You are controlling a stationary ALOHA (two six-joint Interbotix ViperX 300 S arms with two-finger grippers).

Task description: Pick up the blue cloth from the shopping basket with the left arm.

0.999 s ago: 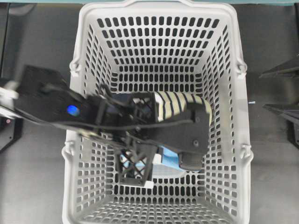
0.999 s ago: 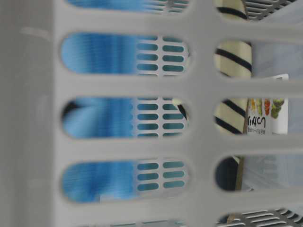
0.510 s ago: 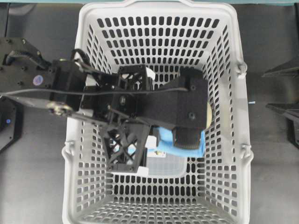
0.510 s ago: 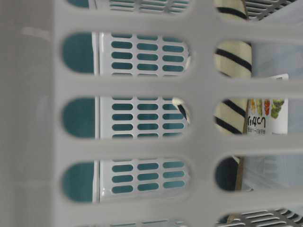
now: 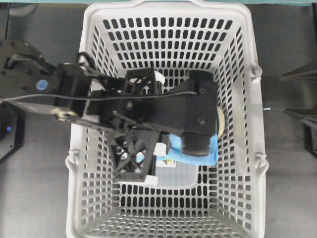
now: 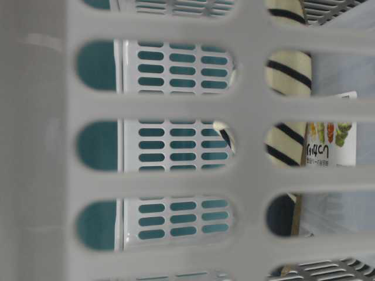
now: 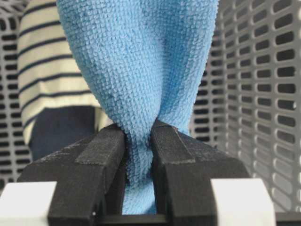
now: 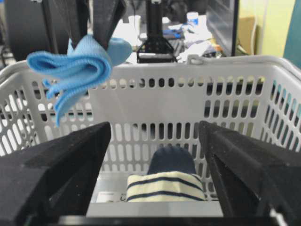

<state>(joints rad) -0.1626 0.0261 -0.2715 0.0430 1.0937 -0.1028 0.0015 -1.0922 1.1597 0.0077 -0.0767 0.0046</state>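
In the left wrist view my left gripper [image 7: 138, 135] is shut on a bunched fold of the blue cloth [image 7: 141, 61], which fans out beyond the jaws. The right wrist view shows the blue cloth [image 8: 75, 68] hanging from the left arm's fingers [image 8: 107, 19] at about the height of the shopping basket's rim [image 8: 225, 61]. Seen from overhead, the left arm [image 5: 183, 111] spans the shopping basket [image 5: 168, 10], and the blue cloth [image 5: 210, 151] peeks out under its wrist. My right gripper [image 8: 155, 155] stands open outside the basket, holding nothing.
A navy and cream striped slipper [image 8: 167, 181] lies on the clear lidded box, also visible as the slipper [image 7: 51, 70] behind the cloth. A clear lidded box [image 5: 176, 173] with a printed label [image 6: 331, 143] sits in the basket. The basket's slotted wall [image 6: 246, 105] fills the table-level view.
The left arm has risen with the blue cloth, which has left the table-level view. Over the last half second the cloth has shifted only slightly.
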